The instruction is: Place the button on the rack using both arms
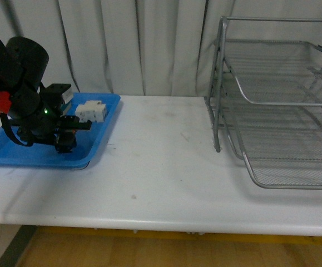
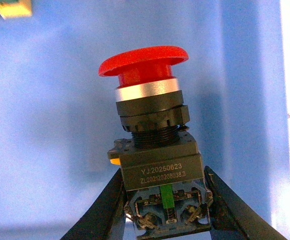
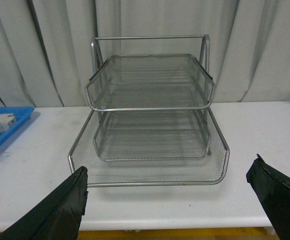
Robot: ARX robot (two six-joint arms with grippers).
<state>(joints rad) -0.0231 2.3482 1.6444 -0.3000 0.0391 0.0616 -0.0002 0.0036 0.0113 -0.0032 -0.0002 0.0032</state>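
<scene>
Left gripper (image 2: pixel 164 195) is pinching the button (image 2: pixel 152 145): both black fingers (image 2: pixel 109 205) are pressed on the sides of the blocky black body. The red mushroom cap (image 2: pixel 143 59) and silver collar point away from the wrist. Blue tray (image 2: pixel 44 125) floor fills the background behind it. Cannot tell if the button touches the tray floor or hangs just above it.

In the front view the left arm (image 1: pixel 16 72) is at far left, green light (image 1: pixel 45 110) on, with the gripper (image 1: pixel 72 130) low over the blue tray (image 1: pixel 102 139). The button is too dark and hidden there to pick out. White blocky component (image 1: pixel 91 111) sits in the tray's far part, just beyond the gripper. The tray lies on the left of the white table (image 1: pixel 166 167).

Rack (image 1: pixel 283 111) stands on the right of the table, well apart from the tray, and its three mesh tiers hold nothing. Right gripper (image 3: pixel 170 170) is spread wide, fingers (image 3: pixel 64 205) holding nothing, facing the rack (image 3: pixel 150 125) from the near side. Grey curtain (image 1: pixel 138 44) hangs behind.
</scene>
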